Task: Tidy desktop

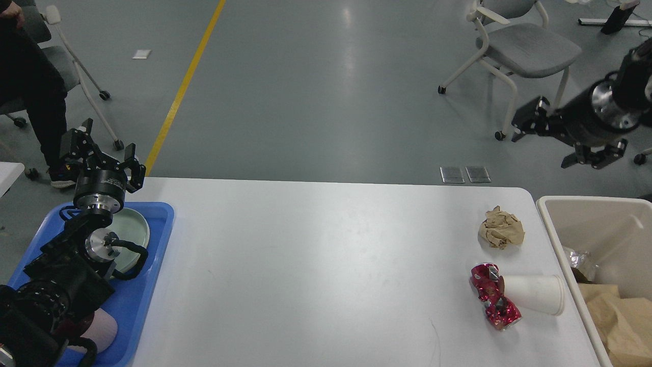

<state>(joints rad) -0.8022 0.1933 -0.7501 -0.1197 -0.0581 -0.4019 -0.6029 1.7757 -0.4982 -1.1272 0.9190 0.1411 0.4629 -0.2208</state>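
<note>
The white desktop carries a crumpled brown paper ball, a crushed red can and a white paper cup lying on its side against the can, all near the right edge. My left gripper is open and empty above the far end of the blue tray. My right gripper is raised over the floor beyond the table's far right corner, slightly blurred, open and empty.
A beige bin stands at the table's right edge, with brown paper and foil inside. The blue tray holds a pale green plate and a pink item. Chairs and a person stand on the floor behind.
</note>
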